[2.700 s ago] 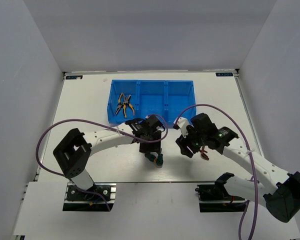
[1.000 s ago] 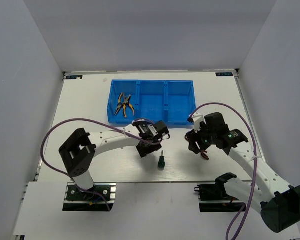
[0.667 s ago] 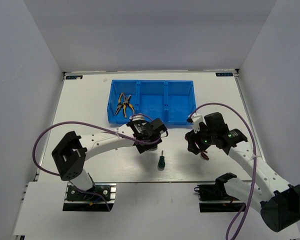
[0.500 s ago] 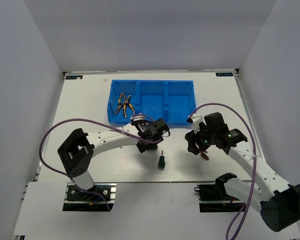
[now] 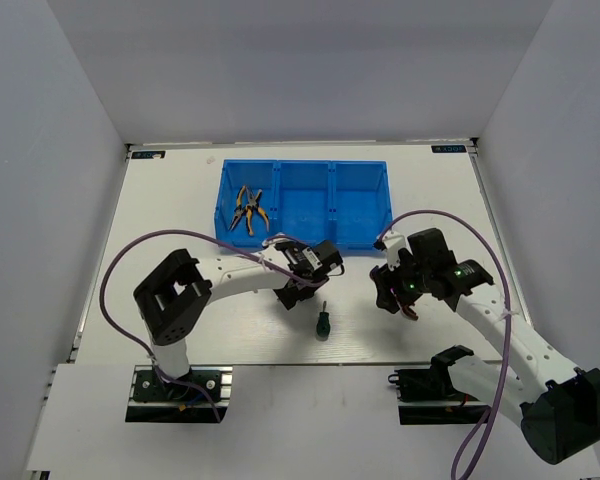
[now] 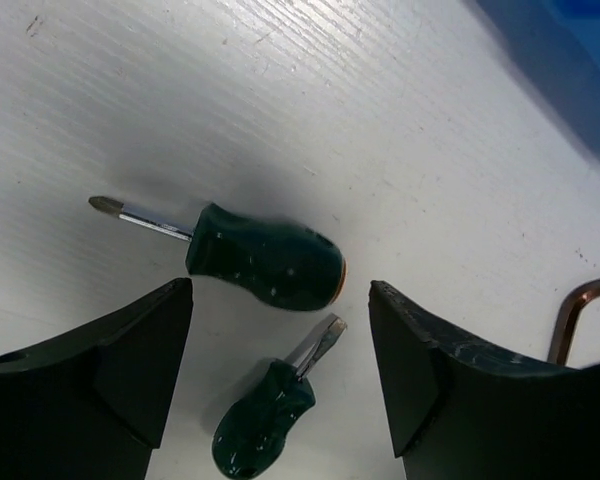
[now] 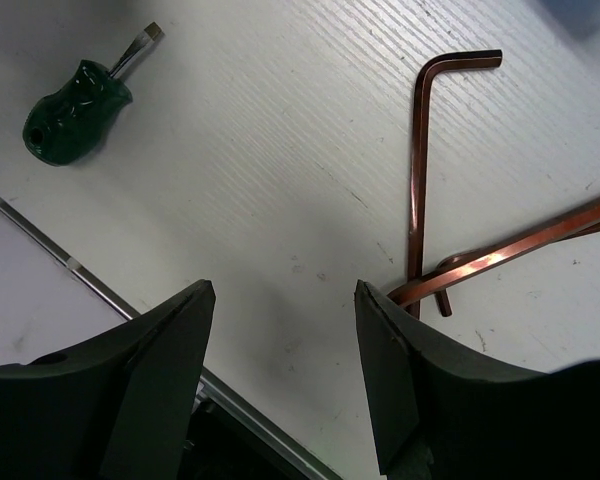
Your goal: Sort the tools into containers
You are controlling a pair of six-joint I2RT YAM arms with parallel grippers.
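1. Two stubby green-handled screwdrivers are seen lying flat on the white table [image 5: 180, 200], in front of the blue bin [image 5: 305, 200] and outside it.
2. The Phillips screwdriver [image 6: 265, 265] is framed between the fingers of the left gripper [image 6: 280, 295]. The flat-blade screwdriver [image 6: 265, 420] lies just beside it, nearer the table's front edge.
3. Left gripper: jaws are spread wide and low over the Phillips screwdriver, with neither finger touching it. Nothing is held.
4. Three copper-toned hex keys [image 7: 417, 150] lie crossed on the table to the right, well apart from the flat-blade screwdriver.
5. Right gripper [image 7: 283, 290]: jaws are part open above bare table beside the hex keys. Nothing is held.
6. Two yellow-handled pliers [image 5: 248, 210] are noted in the bin's left compartment. No tool is made out in the middle or right compartments.
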